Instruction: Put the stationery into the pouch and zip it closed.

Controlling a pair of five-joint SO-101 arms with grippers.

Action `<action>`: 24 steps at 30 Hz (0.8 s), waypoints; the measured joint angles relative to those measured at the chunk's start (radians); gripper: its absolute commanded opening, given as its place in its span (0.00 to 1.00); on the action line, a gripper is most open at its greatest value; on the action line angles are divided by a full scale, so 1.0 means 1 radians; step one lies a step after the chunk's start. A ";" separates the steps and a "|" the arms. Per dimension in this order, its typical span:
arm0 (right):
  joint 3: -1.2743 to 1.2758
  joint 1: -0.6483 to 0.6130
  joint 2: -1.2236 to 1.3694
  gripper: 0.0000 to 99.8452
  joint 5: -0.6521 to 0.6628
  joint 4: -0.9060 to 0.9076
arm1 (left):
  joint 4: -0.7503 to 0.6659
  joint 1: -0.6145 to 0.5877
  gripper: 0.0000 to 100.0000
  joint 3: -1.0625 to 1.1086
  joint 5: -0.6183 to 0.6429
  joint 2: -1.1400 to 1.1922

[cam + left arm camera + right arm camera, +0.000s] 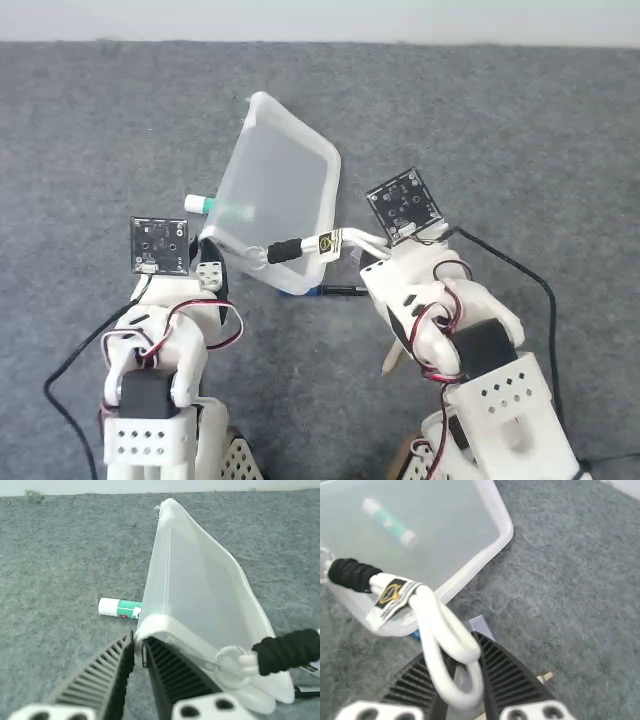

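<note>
The translucent white plastic pouch (280,190) is held tilted over the grey carpeted table (500,130). One of its corners is clamped between the narrowly closed fingers of the left gripper (139,652). The white cord loop (445,640), joined to the pouch's zipper end by a black sleeve, is gripped by the right gripper (465,670). The green-and-white glue stick (203,203) is located on the table just beside the pouch, outside it. A blue pen (338,291) is located at the pouch's lower edge.

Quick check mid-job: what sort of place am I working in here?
Probably a robot test bench: a grey felt mat as work surface, a bare pale wall behind, and a pouch and glue stick as the work items.
</note>
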 measured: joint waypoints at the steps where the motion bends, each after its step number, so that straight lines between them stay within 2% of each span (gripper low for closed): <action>1: -0.014 -0.017 0.000 0.14 0.005 0.026 | 0.000 0.000 0.01 0.000 0.000 0.000; 4: -0.095 -0.083 0.000 0.24 0.031 0.143 | 0.000 0.000 0.01 0.000 0.000 0.000; 8: -0.209 -0.100 -0.002 0.23 0.035 0.316 | 0.000 0.000 0.01 0.000 -0.002 0.000; 13: -0.287 -0.135 -0.008 0.23 0.035 0.404 | 0.000 0.000 0.01 0.000 -0.005 0.000; 17: -0.288 -0.258 -0.008 0.23 0.012 0.404 | 0.000 0.002 0.01 0.000 -0.005 0.000; 20: -0.253 -0.350 -0.008 0.23 -0.005 0.336 | 0.000 0.002 0.01 0.000 -0.005 0.000; 24: -0.143 -0.379 -0.008 0.23 -0.008 0.181 | 0.000 0.002 0.01 0.000 -0.005 0.000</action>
